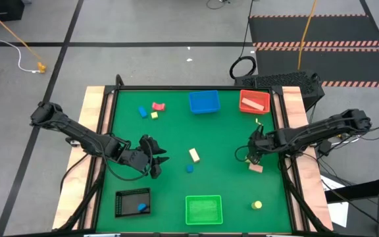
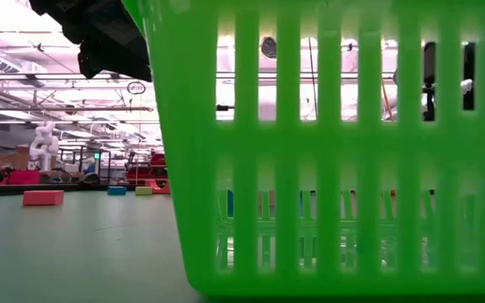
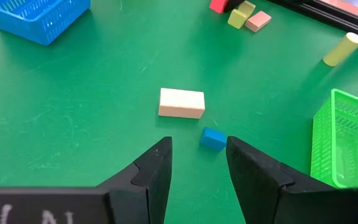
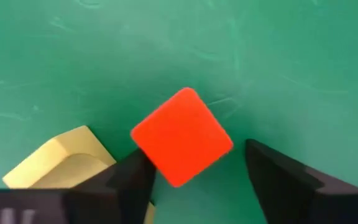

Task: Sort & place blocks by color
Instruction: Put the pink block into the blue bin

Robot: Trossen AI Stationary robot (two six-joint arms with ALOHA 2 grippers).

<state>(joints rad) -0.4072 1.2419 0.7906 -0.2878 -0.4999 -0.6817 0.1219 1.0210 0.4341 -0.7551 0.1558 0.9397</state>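
Between the right claw (image 4: 194, 177) fingers, red cube (image 4: 182, 137), claw part-open, touching one finger

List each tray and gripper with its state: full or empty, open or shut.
blue tray: empty
red tray: holds one pale block
green tray: empty
black tray: holds one blue block
left gripper: open, empty
right gripper: open, straddling a red cube, not yet clamped

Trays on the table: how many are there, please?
4: blue tray and red tray at the high view's top; black tray and green tray at its bottom. None seems hidden.
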